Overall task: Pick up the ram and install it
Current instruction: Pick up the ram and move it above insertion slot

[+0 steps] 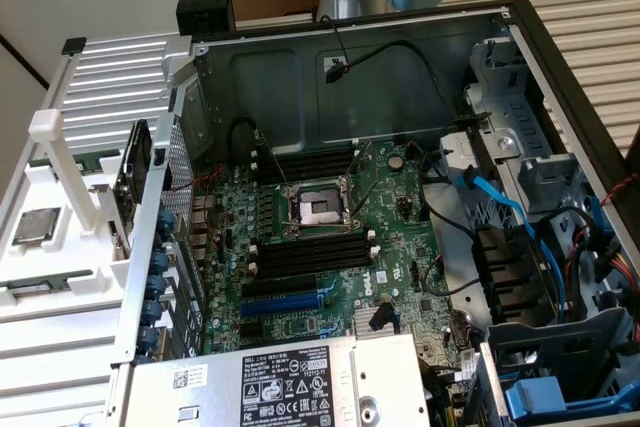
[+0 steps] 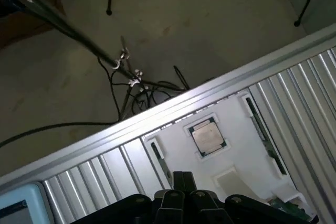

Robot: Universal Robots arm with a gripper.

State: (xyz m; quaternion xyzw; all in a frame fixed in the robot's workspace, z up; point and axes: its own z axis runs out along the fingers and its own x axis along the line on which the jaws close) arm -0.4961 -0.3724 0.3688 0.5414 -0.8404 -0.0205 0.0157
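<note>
My gripper (image 2: 179, 178) is shut with nothing between its fingers, and it hangs above a white holder (image 2: 231, 153) on the ribbed table. A long, narrow dark-green stick (image 2: 264, 129) lies in the holder beside a square silver processor chip (image 2: 208, 136); I take this stick for the ram, and the gripper is well clear of it. On the chip's other side is a second narrow dark strip (image 2: 160, 157), partly hidden by the fingers. In the exterior view the open computer case holds the motherboard (image 1: 330, 237) with long black slots (image 1: 310, 252).
The holder (image 1: 60, 267) stands at the exterior view's left, outside the case wall (image 1: 150, 247). A dark card (image 1: 135, 172) stands upright by that wall. Cables (image 1: 500, 212) and drive bays fill the case's right side. The power supply (image 1: 280, 377) sits in front.
</note>
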